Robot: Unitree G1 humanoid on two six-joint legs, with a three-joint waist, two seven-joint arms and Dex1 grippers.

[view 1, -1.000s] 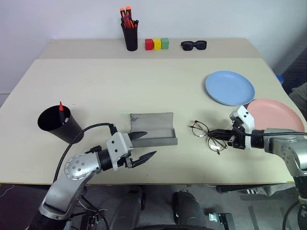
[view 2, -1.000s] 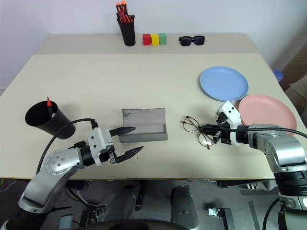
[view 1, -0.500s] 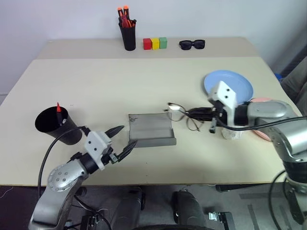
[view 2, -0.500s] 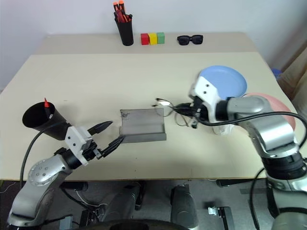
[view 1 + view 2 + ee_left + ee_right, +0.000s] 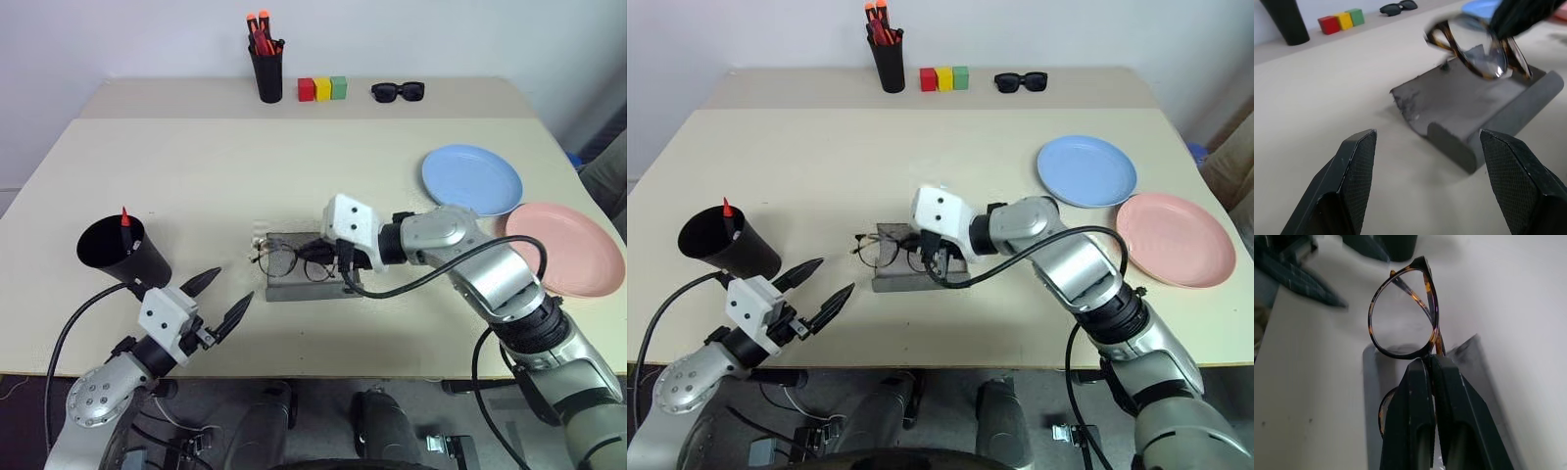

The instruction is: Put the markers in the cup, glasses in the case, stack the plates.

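Thin round-lensed glasses hang just above the open grey case at mid-table. My right gripper is shut on their frame beside one lens. Left of the case, near the table's front edge, my left gripper stands open and empty; in its wrist view the case lies ahead of its fingers. A red-tipped marker sticks out of the black cup at the left. The light blue plate and the pink plate lie side by side at the right.
Along the back of the table stand a black pen holder with orange-capped pens, three coloured blocks and black sunglasses. Bare tabletop lies between the case and the plates.
My right gripper has carried the glasses leftward from beside the pink plate to over the case. My left gripper has drawn back leftward, away from the case.
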